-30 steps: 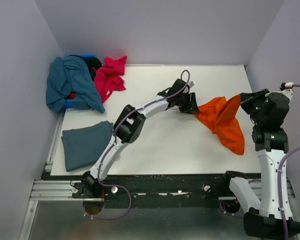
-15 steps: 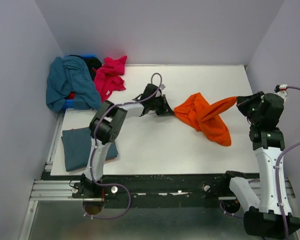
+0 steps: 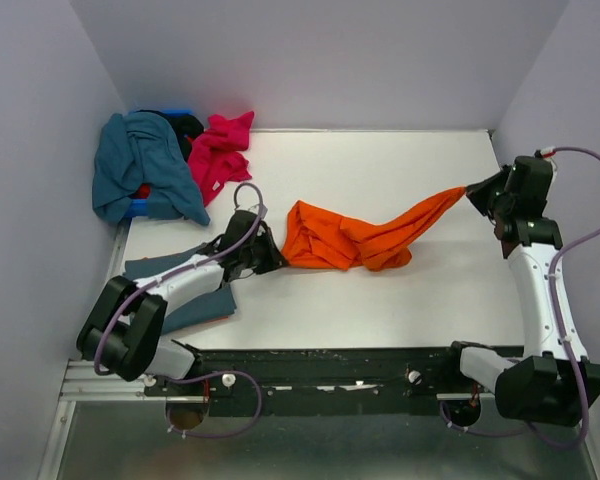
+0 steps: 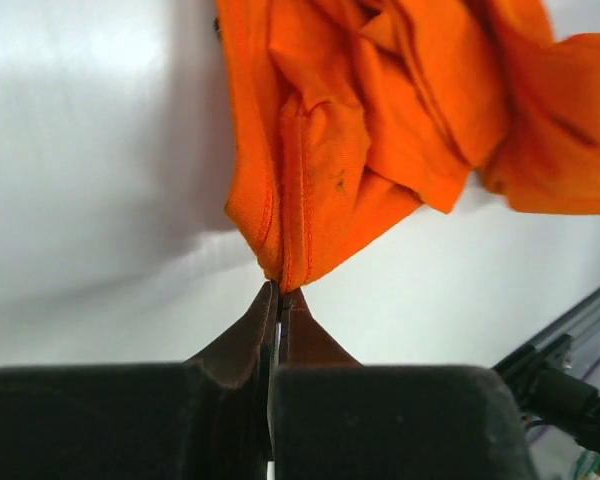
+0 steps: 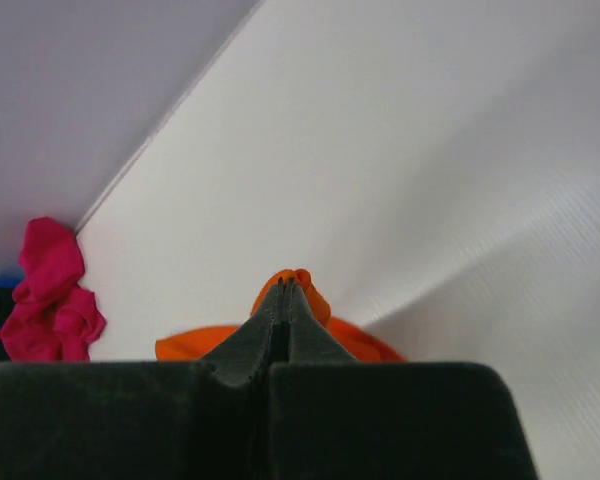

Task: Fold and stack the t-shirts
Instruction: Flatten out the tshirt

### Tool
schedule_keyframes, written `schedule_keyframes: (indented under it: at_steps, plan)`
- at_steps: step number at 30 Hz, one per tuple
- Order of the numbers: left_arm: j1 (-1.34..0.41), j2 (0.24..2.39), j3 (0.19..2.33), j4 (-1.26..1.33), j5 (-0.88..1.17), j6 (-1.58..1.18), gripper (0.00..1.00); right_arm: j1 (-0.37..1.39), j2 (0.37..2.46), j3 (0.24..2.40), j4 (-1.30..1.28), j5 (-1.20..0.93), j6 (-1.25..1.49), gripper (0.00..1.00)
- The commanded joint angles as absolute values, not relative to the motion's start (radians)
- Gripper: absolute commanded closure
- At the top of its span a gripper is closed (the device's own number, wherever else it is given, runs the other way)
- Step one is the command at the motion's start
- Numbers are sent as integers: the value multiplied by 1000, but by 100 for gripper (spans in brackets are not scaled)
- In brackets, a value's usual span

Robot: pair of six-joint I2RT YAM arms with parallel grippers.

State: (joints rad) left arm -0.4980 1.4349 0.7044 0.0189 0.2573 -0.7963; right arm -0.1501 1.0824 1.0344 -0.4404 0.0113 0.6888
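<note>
The step in hand looks to be drawing the orange t-shirt [image 3: 340, 240] out between the two pincers so that it can lie flat on the bench [image 3: 380, 160] for folding. To do it well, the left pincer [image 3: 276, 258] should hold low and steady. Most of the cloth sits bunched in folds just ahead of its tips, and only a twisted strip runs from there across to the right pincer [image 3: 468, 191]. An even, gentle pull apart, and probably a fresh grip at a true corner, would open those folds without slipping the thin pinch. The folded blue-grey t-shirt [image 3: 150, 280] lies behind the left pincer, partly under its arm, so that arm ought not to drag it. The left pincer's jaws are pressed together on a stitched edge of the orange shirt, caught at the very tips. The right pincer's jaws are likewise together, with a small nub of orange cloth nipped between the tips and seemingly lifted off the bench.
</note>
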Motion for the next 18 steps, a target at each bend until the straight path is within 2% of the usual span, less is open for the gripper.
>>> schedule_keyframes:
  at_steps: [1, 5, 6, 7, 8, 9, 11, 14, 18]
  plan:
    - [-495, 1304, 609, -147, 117, -773, 100, -160, 1130, 1204, -477, 55, 652, 99]
    - [-495, 1235, 572, -207, 51, -770, 100, -163, 1134, 1249, -491, 92, 657, 99]
    - [-495, 1236, 578, -209, 60, -762, 86, -161, 1137, 1246, -482, 75, 655, 99]
    - [-495, 1244, 593, -213, 63, -756, 63, -161, 1140, 1235, -471, 55, 655, 99]
    - [-495, 1252, 613, -231, 61, -750, 46, -163, 1140, 1215, -459, 29, 657, 99]
    - [-495, 1255, 639, -244, 58, -738, 41, -161, 1143, 1191, -443, 6, 661, 99]
    - [-495, 1256, 695, -271, 37, -720, 38, -163, 1143, 1135, -411, -41, 673, 99]
    - [-494, 1273, 773, -295, 25, -693, 39, -161, 1140, 1045, -351, -89, 664, 99]
    - [-494, 1348, 862, -285, 22, -672, 36, -163, 1147, 1016, -336, -94, 646, 99]
